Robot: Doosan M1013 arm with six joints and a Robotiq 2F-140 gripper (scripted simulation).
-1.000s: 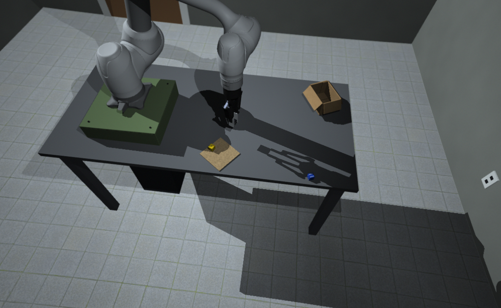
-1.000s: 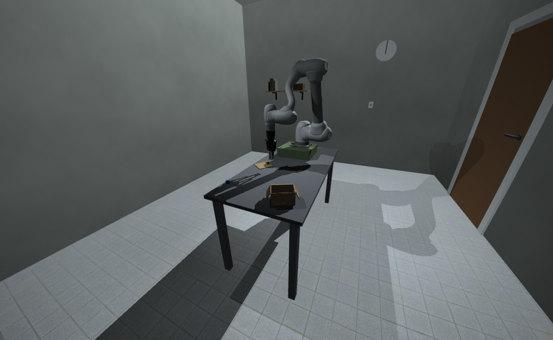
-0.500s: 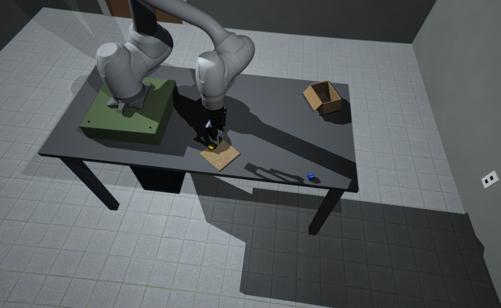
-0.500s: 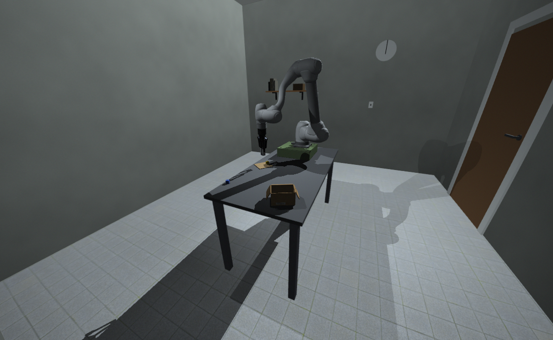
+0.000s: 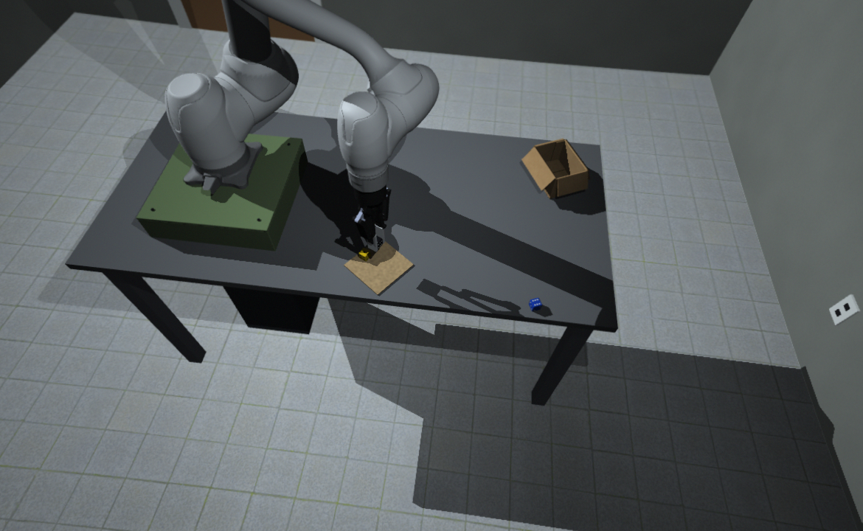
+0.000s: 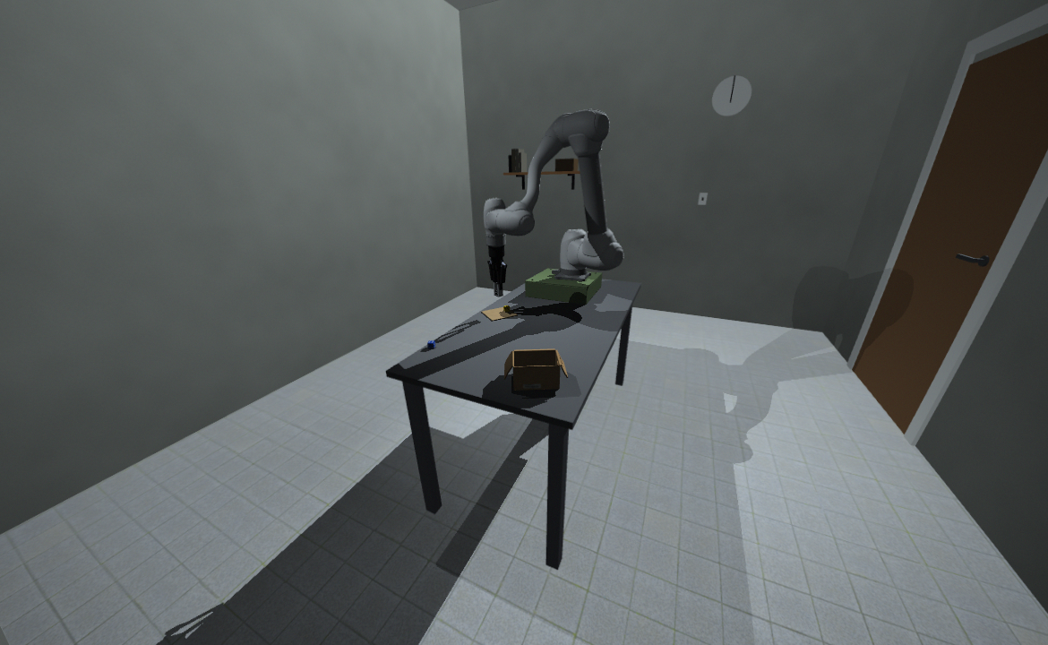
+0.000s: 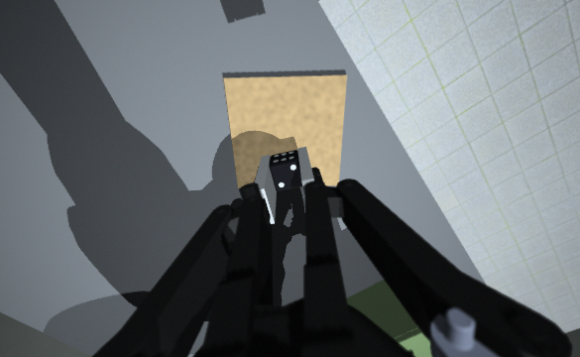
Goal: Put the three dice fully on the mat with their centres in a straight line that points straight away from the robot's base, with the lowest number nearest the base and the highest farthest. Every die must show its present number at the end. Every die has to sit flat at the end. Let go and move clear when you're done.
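Observation:
My gripper is shut on the black die and holds it above the mat. In the wrist view the die's larger face, turned up toward the camera, has two white pips; its narrow side face has several. The yellow die sits on the mat near its edge on the base side, partly covered by the gripper in the top view and hidden in the wrist view. The blue die lies on the table, off the mat, with several white pips on top.
The robot's base stands on a green block at one end of the table. An open cardboard box stands near the far end. The mat and the blue die are near the table's long front edge in the top view.

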